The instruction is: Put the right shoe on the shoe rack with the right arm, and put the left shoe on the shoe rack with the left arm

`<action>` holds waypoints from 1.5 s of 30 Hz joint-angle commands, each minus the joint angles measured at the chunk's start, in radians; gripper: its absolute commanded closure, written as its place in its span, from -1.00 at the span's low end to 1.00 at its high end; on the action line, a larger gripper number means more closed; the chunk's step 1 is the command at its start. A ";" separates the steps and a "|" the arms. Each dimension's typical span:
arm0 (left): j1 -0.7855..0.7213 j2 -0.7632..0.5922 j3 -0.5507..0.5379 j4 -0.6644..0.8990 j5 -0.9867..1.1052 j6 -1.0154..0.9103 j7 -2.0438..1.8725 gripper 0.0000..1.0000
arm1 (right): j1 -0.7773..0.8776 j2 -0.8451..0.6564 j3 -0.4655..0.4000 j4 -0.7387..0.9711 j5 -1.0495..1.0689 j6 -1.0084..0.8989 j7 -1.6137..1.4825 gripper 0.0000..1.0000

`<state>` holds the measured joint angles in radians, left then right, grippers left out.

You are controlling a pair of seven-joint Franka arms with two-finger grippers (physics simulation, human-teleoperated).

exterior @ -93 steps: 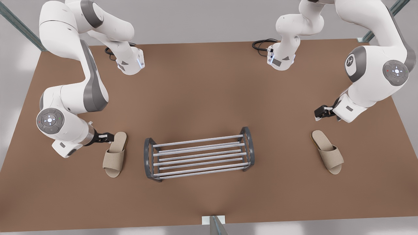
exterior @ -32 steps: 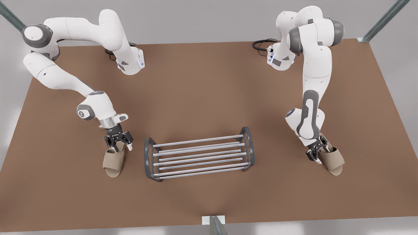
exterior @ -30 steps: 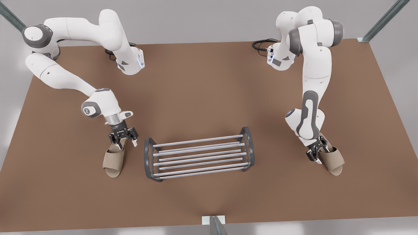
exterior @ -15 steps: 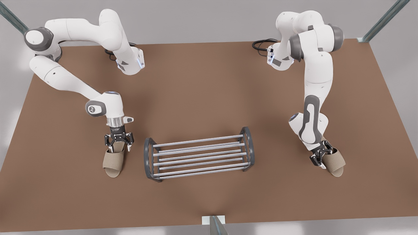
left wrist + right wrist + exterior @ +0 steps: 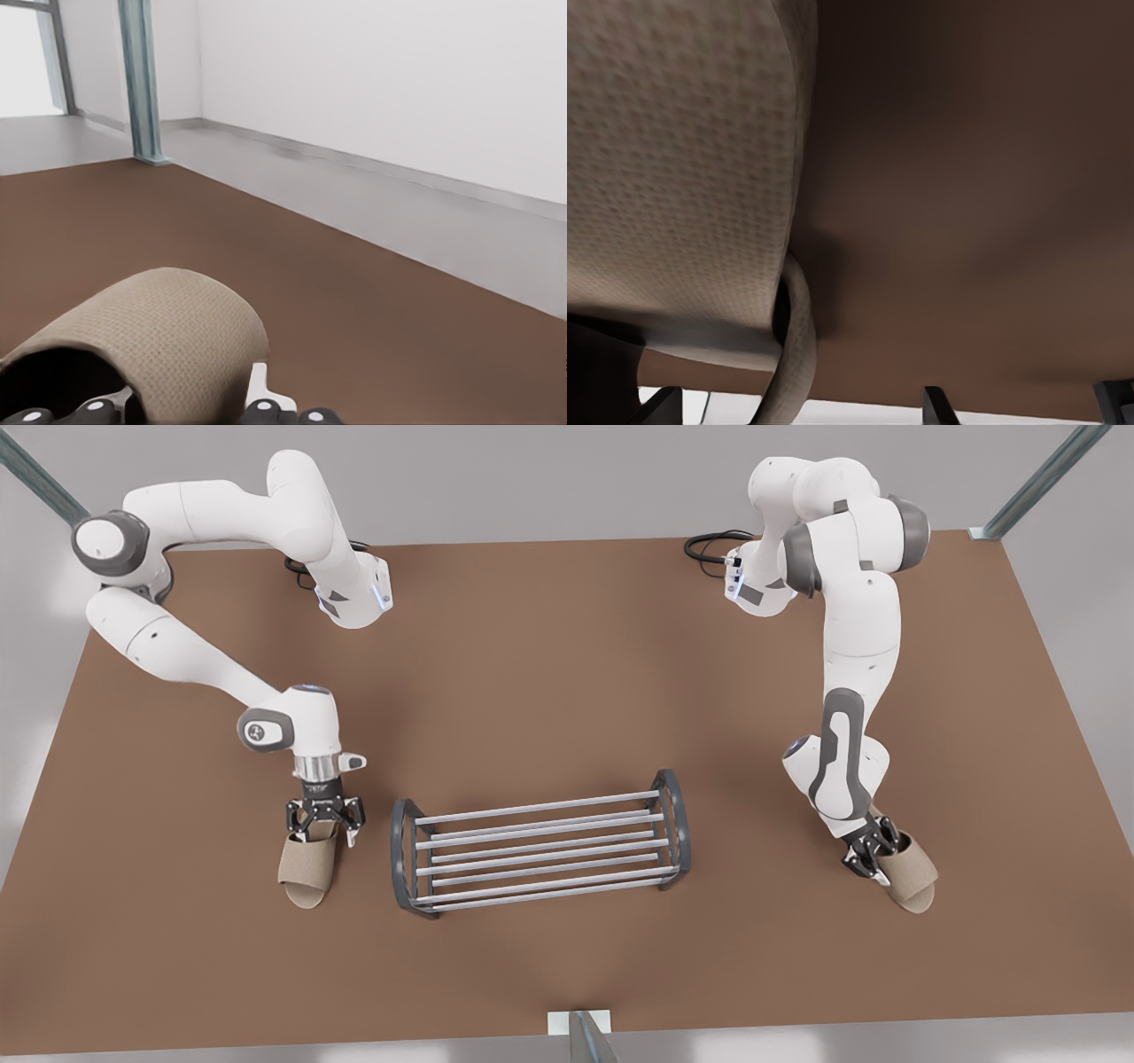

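Note:
The left shoe (image 5: 307, 868), a beige open-toe slipper, lies flat on the table at the front view's left, toe toward the near edge. My left gripper (image 5: 325, 828) stands open over its heel end, fingers down on either side of the strap (image 5: 168, 328). At the front view's right, my right gripper (image 5: 873, 853) is shut on the heel side of the right shoe (image 5: 912, 872); its woven strap (image 5: 673, 159) looms close in the right wrist view. The shoe rack (image 5: 677, 824) stands between the two slippers with nothing on its bars.
The brown table (image 5: 549, 673) stretches wide behind the rack toward both arm bases. A black cable (image 5: 709, 545) loops at the far edge. A metal post (image 5: 585, 1036) rises at the middle of the near edge.
Both arms came down from above onto the slippers. In the last second the left gripper settled lower over its slipper's heel, and the right slipper slid slightly toward the near edge along with the right gripper.

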<state>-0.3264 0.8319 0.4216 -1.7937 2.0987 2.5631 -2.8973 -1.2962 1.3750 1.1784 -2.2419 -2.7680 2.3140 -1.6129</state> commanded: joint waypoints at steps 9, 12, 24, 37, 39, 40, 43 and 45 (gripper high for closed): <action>-0.016 -0.073 -0.003 0.000 -0.006 0.072 -0.252 0.57 | 0.041 0.013 -0.002 0.048 -0.013 -0.001 0.019 -1.00; -0.063 -0.186 0.003 -0.004 -0.008 0.167 -0.252 0.57 | 0.048 0.021 -0.003 0.058 -0.013 -0.001 0.019 -1.00; -0.625 -0.639 -0.001 0.007 -0.031 0.470 -0.250 0.57 | 0.074 0.027 -0.011 0.099 -0.016 0.005 0.021 -0.93; -0.681 -0.330 -0.001 0.142 -0.042 0.414 -0.250 0.57 | 0.081 0.025 0.000 0.100 -0.015 0.008 0.021 -0.43; -0.668 -0.277 0.002 0.162 -0.046 0.405 -0.250 0.57 | 0.081 0.024 0.003 0.099 -0.015 0.008 0.019 -0.29; -0.663 -0.261 0.002 0.163 -0.054 0.404 -0.250 0.57 | 0.080 0.024 0.003 0.099 -0.013 0.008 0.021 -0.23; -0.663 -0.241 0.002 0.163 -0.057 0.394 -0.250 0.57 | 0.080 0.024 0.003 0.099 -0.015 0.008 0.021 -0.13; -0.663 -0.229 0.002 0.163 -0.057 0.388 -0.250 0.57 | 0.077 0.024 0.004 0.099 -0.015 0.008 0.021 0.00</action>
<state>-0.9892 0.5987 0.4231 -1.6314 2.0452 2.9686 -2.8973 -1.2192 1.3997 1.1818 -2.1429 -2.7824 2.3231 -1.5946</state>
